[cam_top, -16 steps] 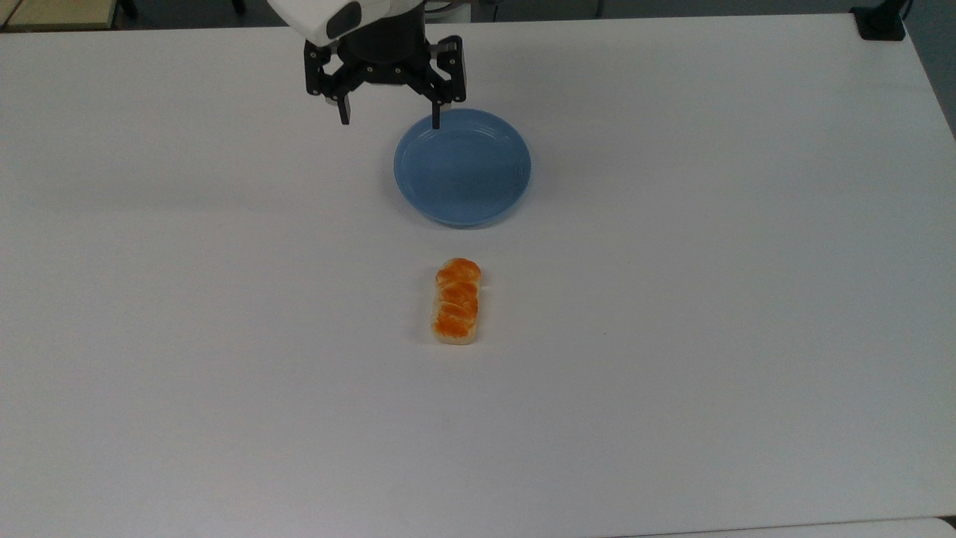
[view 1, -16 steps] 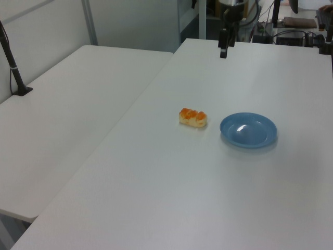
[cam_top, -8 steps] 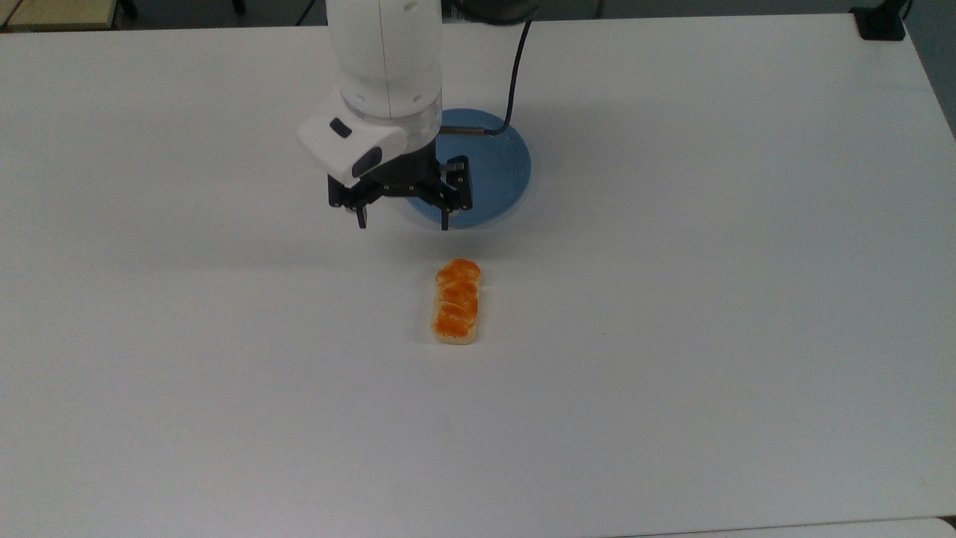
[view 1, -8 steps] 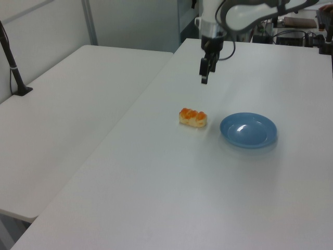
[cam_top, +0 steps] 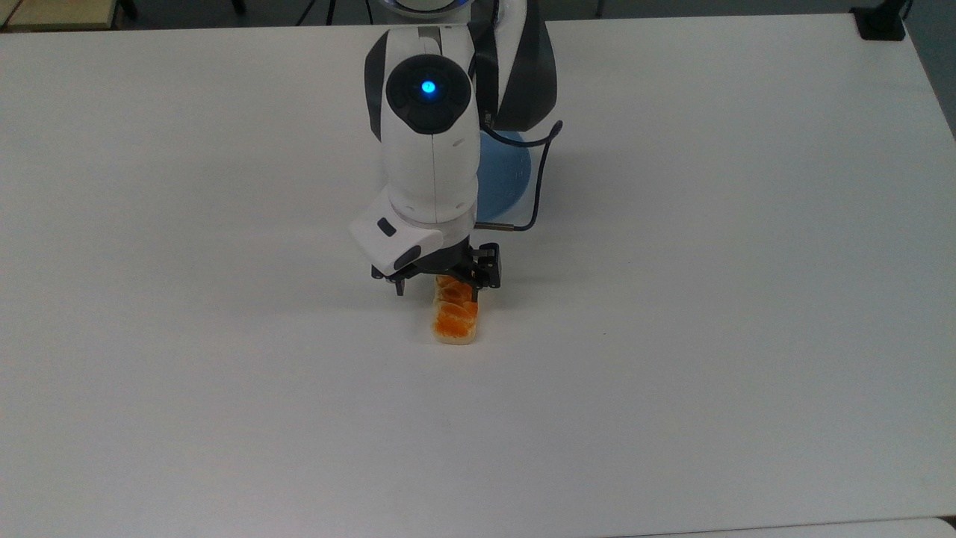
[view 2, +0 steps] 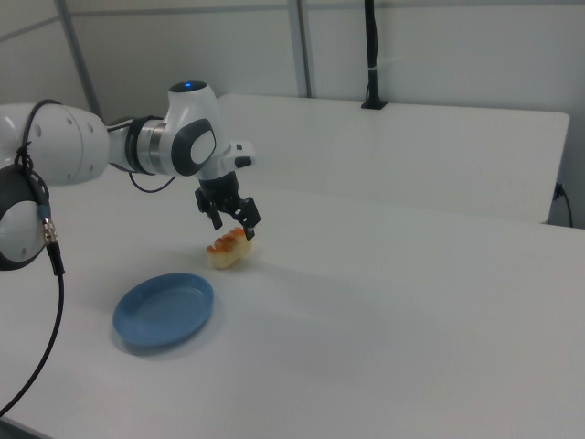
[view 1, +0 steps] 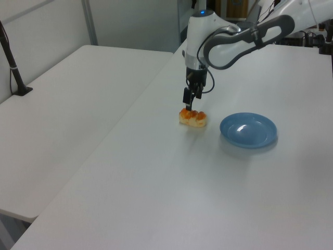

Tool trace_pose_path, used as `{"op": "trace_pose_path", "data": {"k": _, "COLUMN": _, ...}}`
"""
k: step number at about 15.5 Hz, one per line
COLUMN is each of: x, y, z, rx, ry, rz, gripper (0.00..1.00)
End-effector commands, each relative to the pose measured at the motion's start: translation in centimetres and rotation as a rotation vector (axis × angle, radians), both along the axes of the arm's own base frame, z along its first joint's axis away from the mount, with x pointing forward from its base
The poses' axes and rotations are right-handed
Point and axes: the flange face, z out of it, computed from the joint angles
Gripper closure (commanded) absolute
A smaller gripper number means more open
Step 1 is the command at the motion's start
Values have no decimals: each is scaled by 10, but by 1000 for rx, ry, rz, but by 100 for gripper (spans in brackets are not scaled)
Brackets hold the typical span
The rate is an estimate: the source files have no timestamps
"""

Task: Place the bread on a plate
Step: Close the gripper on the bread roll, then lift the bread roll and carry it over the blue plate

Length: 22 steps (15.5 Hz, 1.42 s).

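While the plate point(view 2: 164, 310) sits bare on the white table point(cam_top: 709, 299), nothing is in it; blue, round, shallow, glossy, raised rim; in the top view most of it is hidden behind the arm point(cam_top: 432, 142), just a blue sliver point(cam_top: 504, 179) showing up-frame of the claw; in the left view the plate point(view 1: 248, 130) is to the right of the claw and slightly lower in frame, apart from the bread; in the right view it lies below and to the left of the claw.

Bread point(cam_top: 456, 315) lies flat on the table, orange-brown lobed top up, pale sides; long axis runs up-down in the top view, one end under the claw, the other pointing down-frame away from it; in the left view the bread point(view 1: 193, 117) has its long axis roughly left-right, right end toward the plate; in the right view the bread point(view 2: 228, 247) runs diagonally, upper-right end under the claw.

Gripper point(cam_top: 441, 282) points down over the bread's far end (the end nearer the plate); fingers spread wide, one either side of the loaf's width in the top view; not closed on anything; in the left view the gripper point(view 1: 189, 101) hangs just above the bread's left end, contact can't be told; in the right view the gripper point(view 2: 231, 216) shows both fingers apart, tips just above the loaf.
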Motion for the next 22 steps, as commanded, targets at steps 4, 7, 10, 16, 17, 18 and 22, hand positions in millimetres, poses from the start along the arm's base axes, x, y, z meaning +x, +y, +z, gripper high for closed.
{"op": "trace_pose_path", "data": {"k": 4, "x": 10, "y": 22, "z": -35, "rx": 9, "ry": -33, "rz": -19, "gripper": 0}}
{"op": "trace_pose_path", "data": {"k": 7, "x": 9, "y": 21, "z": -37, "rx": 10, "ry": -30, "rz": -25, "gripper": 28}}
{"op": "trace_pose_path", "data": {"k": 10, "x": 8, "y": 21, "z": -35, "rx": 9, "ry": -30, "rz": -25, "gripper": 50}}
{"op": "trace_pose_path", "data": {"k": 16, "x": -17, "y": 12, "z": 24, "rx": 13, "ry": -67, "rz": -9, "gripper": 55}}
{"op": "trace_pose_path", "data": {"k": 17, "x": -29, "y": 8, "z": 33, "rx": 12, "ry": -65, "rz": -2, "gripper": 55}}
{"op": "trace_pose_path", "data": {"k": 18, "x": -42, "y": 5, "z": 39, "rx": 11, "ry": -59, "rz": 7, "gripper": 55}}
{"op": "trace_pose_path", "data": {"k": 22, "x": -102, "y": -4, "z": 56, "rx": 10, "ry": -27, "rz": 20, "gripper": 55}}
